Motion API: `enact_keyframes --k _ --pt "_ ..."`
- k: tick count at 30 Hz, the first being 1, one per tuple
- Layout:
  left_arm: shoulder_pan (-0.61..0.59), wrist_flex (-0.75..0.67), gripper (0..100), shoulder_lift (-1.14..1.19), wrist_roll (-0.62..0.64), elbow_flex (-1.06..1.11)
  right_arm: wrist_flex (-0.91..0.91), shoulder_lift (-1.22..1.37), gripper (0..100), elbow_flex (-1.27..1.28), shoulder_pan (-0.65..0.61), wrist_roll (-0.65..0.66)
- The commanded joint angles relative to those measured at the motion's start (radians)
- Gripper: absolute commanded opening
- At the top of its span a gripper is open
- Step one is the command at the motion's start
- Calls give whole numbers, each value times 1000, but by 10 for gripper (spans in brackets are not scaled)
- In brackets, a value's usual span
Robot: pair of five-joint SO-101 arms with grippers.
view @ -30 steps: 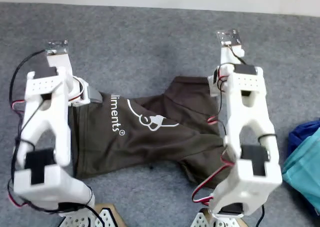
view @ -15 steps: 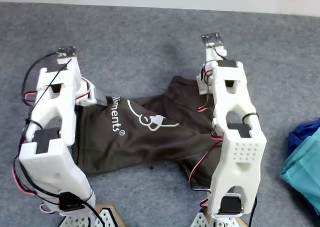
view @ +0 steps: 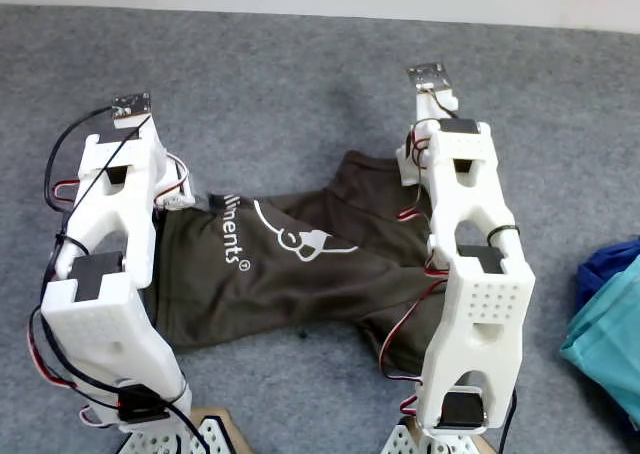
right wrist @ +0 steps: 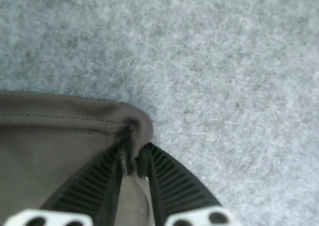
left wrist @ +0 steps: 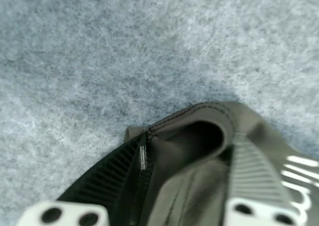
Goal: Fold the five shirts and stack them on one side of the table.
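A dark brown shirt (view: 300,274) with white print lies crumpled across the middle of the grey table. My left gripper (view: 195,200) is at its far left corner. In the left wrist view that gripper (left wrist: 189,141) is open, and a raised fold of the shirt's hem (left wrist: 199,131) arches between the fingers. My right gripper (view: 408,169) is at the shirt's far right edge. The right wrist view has this gripper (right wrist: 133,154) shut on a pinch of the brown fabric (right wrist: 60,136), right at its rounded corner.
A pile of blue and teal clothes (view: 608,319) lies at the right edge of the table. Bare grey felt (view: 300,84) stretches beyond the shirt. The two arm bases (view: 200,434) stand at the near edge.
Both arms changed pose. The right gripper shifted a little to the left along the shirt's far edge. The left gripper stayed at the shirt's corner. The shirt hardly moved.
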Motion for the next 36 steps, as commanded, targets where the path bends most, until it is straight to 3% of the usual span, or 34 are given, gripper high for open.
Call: enact_keyframes --k 1,17,21,29,33,36 --pt "30 -26 30 1 0 -35 -13 -15 6 -45 18 -11" --pt "58 -106 6 -4 5 -134 137 -13 6 -302 38 -29" --pt "58 -9 6 -4 3 -272 211 -13 6 -430 58 -97" --pt "58 308 14 5 -3 -608 412 -5 6 -733 65 -100" --pt "68 404 130 8 -126 -596 450 -2 6 -745 70 -100" --pt "65 410 258 8 -135 -530 449 -4 6 -736 73 -101"
